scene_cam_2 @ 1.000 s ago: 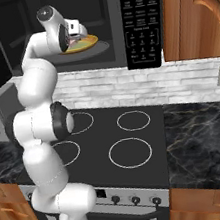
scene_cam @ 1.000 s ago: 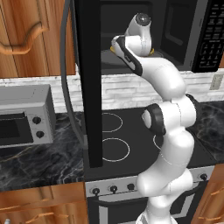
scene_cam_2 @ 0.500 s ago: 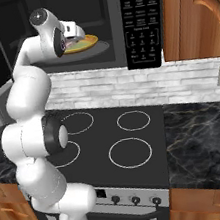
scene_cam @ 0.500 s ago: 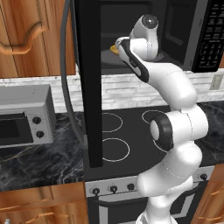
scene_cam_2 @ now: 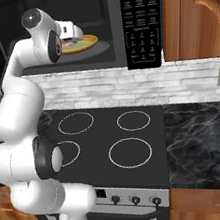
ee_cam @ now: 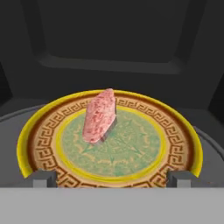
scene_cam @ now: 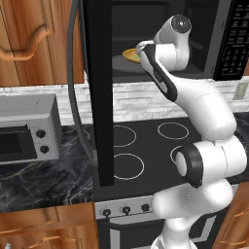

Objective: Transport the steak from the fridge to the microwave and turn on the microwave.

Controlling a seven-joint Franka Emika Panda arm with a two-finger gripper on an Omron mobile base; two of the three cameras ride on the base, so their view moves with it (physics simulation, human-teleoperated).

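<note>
Fingers [ee_cam: 112,179] stand spread wide, their two grey tips rising at the near rim of the plate [ee_cam: 39,131], one at each side, with nothing between them and nothing touched.

Going left to right in the left base view: a silver toaster oven [scene_cam: 26,129] sits on the dark marble counter [scene_cam: 44,180]; next comes the microwave's open door [scene_cam: 95,92], swung out edge-on over the stove [scene_cam: 146,146]; then the microwave [scene_cam: 160,39] itself, its cavity open, with the arm's hand reaching into the mouth; the keypad [scene_cam: 233,39] is at the far right.

In the hand view the steak [ee_cam: 100,116] lies on the yellow-rimmed plate, a little left of centre, tilted up on one edge rather than flat. The plate rests on the grey turntable [ee_cam: 210,153] inside the cavity.

Judging from this, the carrying step looks done: the steak is in the microwave and free of the fingers. What remains is to draw the hand straight back out of the cavity without clipping the plate rim, swing the door shut, then press a start button on the keypad. The door stands wide, so the arm must get round to its outer face to push it.
</note>
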